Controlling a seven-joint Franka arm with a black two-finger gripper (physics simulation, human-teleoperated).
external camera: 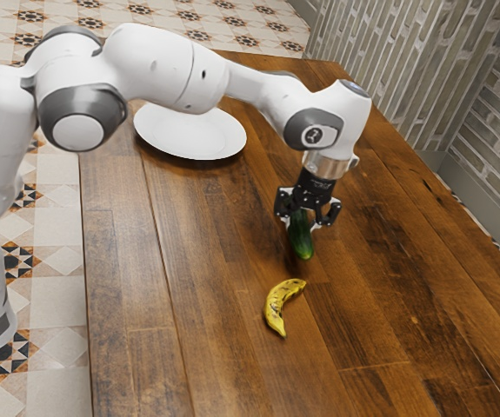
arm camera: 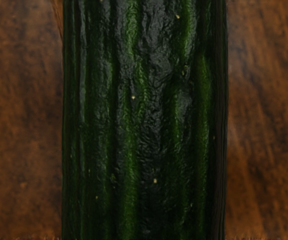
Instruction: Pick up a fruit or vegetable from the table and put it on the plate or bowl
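A dark green cucumber (external camera: 302, 239) lies on the wooden table (external camera: 189, 287), its ridged skin close under my hand in the wrist view (arm camera: 144, 120). My gripper (external camera: 307, 221) is down over the cucumber's far end, open, with a finger on each side of it. A spotted yellow banana (external camera: 283, 305) lies a short way nearer the front edge. The white plate (external camera: 190, 130) sits at the back of the table, partly behind my arm.
A brick wall (external camera: 484, 113) runs along the exterior view's right side of the table. Patterned floor tiles (external camera: 41, 295) border the table on the exterior view's left. Bare wood stretches between the cucumber and the plate.
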